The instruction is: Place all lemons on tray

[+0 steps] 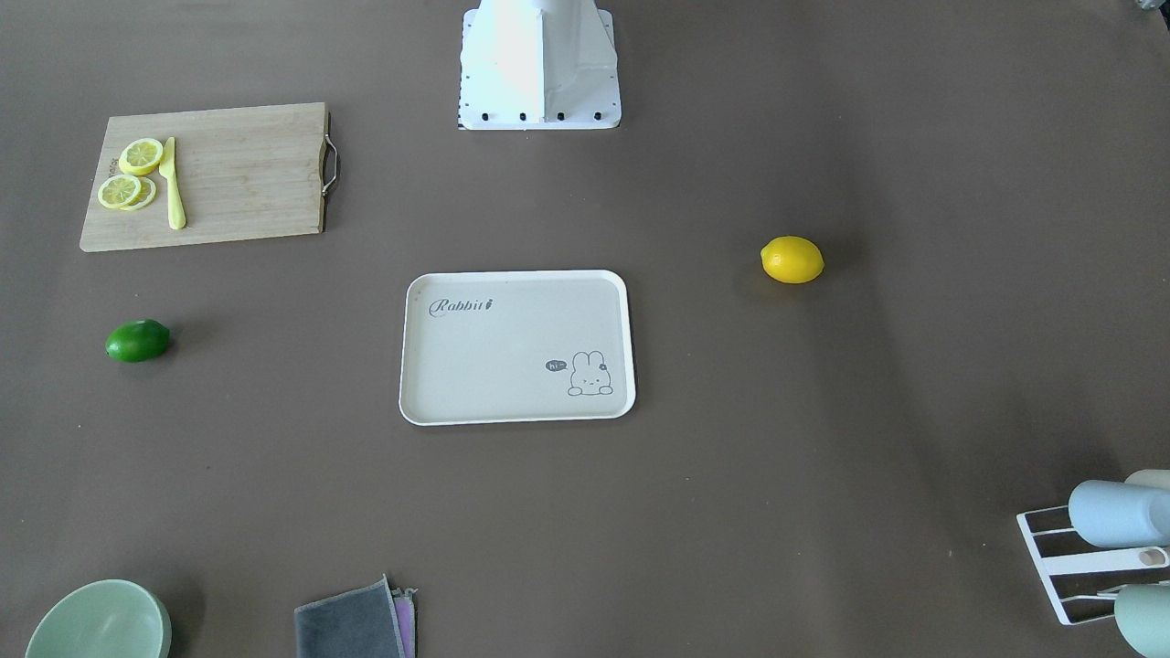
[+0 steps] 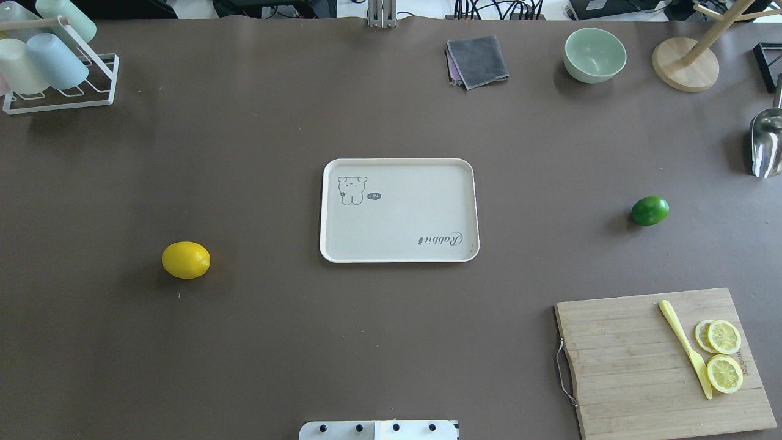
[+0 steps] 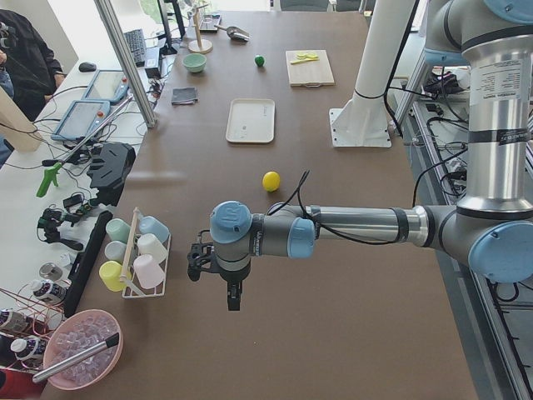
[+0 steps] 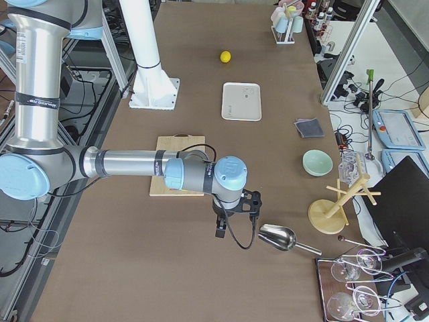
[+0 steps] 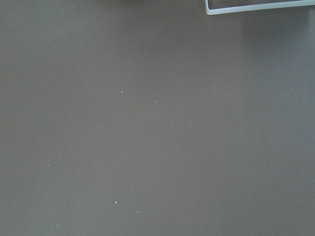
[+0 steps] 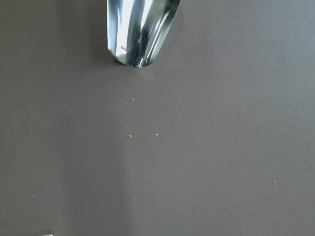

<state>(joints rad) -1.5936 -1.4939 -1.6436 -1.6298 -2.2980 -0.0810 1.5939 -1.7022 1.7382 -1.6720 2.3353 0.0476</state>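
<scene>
Left pincer hangs over the bare brown counter, far out from the cream-white rectangular tray on the robot's left, close to the white wire cup rack. It shows only from the side, so I cannot tell whether it is released or clenched. The glossy bright-yellow oval lemon lies on the counter well apart from the tray, left of it and slightly nearer the robot. The tray itself holds nothing. The glossy green oval lime lies on the counter well right of the tray. Nearer the robot than that sits the wooden cutting board, carrying thin yellow lemon slices and a yellow knife. Right pincer is farthest from the tray, just beside the shiny metal scoop; its state likewise cannot be told. No fruit has been moved yet. Risks, as I judge them:
- Both fruits are smooth and rounded, so an off-centre pinch could squirt one away rolling.
- A drop from height could bounce one over the tray rim.
- A careless swing could knock the scoop or the rack.
- The slices could be mistaken for targets.
</scene>
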